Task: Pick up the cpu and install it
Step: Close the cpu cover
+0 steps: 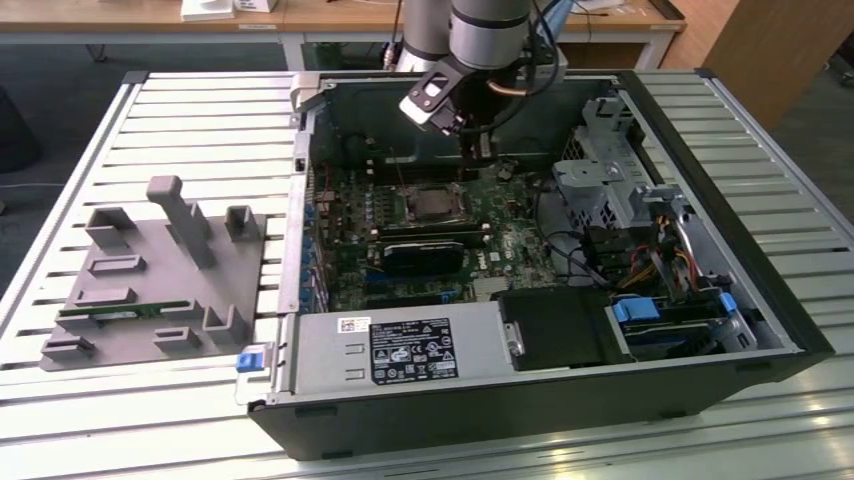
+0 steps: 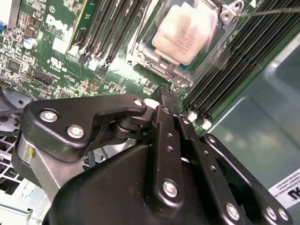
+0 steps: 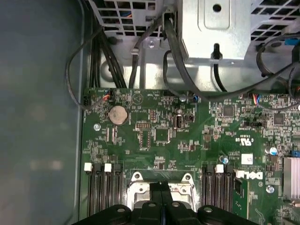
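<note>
The arm's gripper (image 2: 167,93), its two black fingers drawn together with nothing seen between them, hangs low over the motherboard (image 3: 154,131) inside an open computer case (image 1: 767,300), fingertips just beside the processor socket (image 2: 157,65). The cpu (image 2: 187,30) lies within that socket's metal frame, silver top up, near the middle of the board and between two banks of memory slots (image 2: 117,28). By the look of it the chip is already placed and the work stands at seating. Done well, that means the chip resting flat and square, all four edges level inside the frame, with no corner riding up. Any touch from the closed fingertips would want to be light and straight down, kept off the thin wire lever (image 2: 262,10) at the socket's corner. Whether the frame is latched over the chip cannot be told. The case lies on its side on a slatted table (image 1: 200,120), with a grey tray (image 1: 147,290) beside it toward the table's edge at the exterior view's left
</note>
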Available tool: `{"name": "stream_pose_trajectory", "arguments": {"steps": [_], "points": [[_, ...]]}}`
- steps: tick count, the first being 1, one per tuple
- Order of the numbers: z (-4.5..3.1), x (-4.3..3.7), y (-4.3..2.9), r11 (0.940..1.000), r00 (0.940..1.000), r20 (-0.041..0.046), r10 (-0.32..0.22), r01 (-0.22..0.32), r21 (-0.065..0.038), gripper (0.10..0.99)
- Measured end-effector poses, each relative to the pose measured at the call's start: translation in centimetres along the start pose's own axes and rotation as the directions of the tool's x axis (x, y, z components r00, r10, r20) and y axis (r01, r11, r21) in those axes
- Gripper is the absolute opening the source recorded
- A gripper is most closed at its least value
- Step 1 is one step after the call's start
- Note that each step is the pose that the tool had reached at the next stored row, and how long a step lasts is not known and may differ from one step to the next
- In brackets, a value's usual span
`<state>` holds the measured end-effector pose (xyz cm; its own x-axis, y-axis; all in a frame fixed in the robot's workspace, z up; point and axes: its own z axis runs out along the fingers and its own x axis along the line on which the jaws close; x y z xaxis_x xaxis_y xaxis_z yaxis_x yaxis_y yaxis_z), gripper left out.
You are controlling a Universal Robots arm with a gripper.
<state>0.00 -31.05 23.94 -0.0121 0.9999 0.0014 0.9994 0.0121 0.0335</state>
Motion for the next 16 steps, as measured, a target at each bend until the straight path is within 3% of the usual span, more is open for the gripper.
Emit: {"name": "stream_pose_trajectory", "arguments": {"steps": [5, 11, 16], "points": [[0.23, 0.01, -0.53, 1.0, 1.0, 0.0, 0.0, 0.0, 0.0, 0.114], [0.66, 0.02, -2.12, 1.0, 1.0, 0.0, 0.0, 0.0, 0.0, 0.114], [1.09, 0.03, -3.0, 1.0, 1.0, -0.0011, -0.001, 0.001, 0.0, 0.114]]}}
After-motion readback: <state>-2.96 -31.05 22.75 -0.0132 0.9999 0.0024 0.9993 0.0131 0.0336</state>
